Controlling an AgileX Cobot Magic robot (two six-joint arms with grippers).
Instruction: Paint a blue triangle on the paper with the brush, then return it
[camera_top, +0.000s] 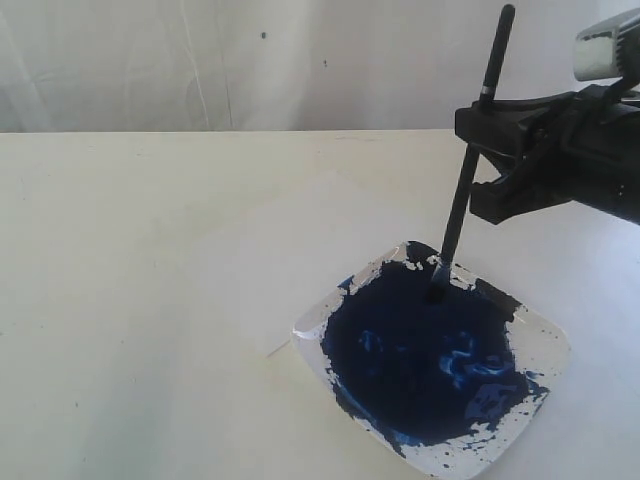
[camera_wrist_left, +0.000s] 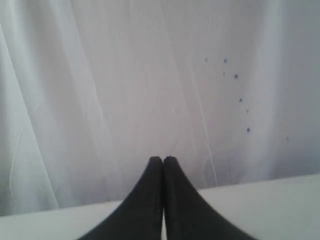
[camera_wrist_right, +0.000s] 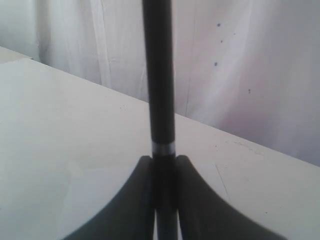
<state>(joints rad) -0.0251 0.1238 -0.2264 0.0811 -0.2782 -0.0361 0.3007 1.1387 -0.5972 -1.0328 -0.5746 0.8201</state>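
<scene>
Black brush (camera_top: 461, 205) in right jaws, tip in blue paint (camera_top: 420, 365).

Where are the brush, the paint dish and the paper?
brush (camera_top: 456, 225), exterior view, middle of the black handle.
paint dish (camera_top: 548, 345), exterior view, bare clear right corner.
paper (camera_top: 270, 262), exterior view, blank middle of sheet.

L gripper (camera_wrist_left: 163, 159): black jaws pressed tight together. White curtain (camera_wrist_left: 100, 100) hangs behind w/ small blue specks (camera_wrist_left: 236, 76); pale table (camera_wrist_left: 280, 200) meets it.
</scene>
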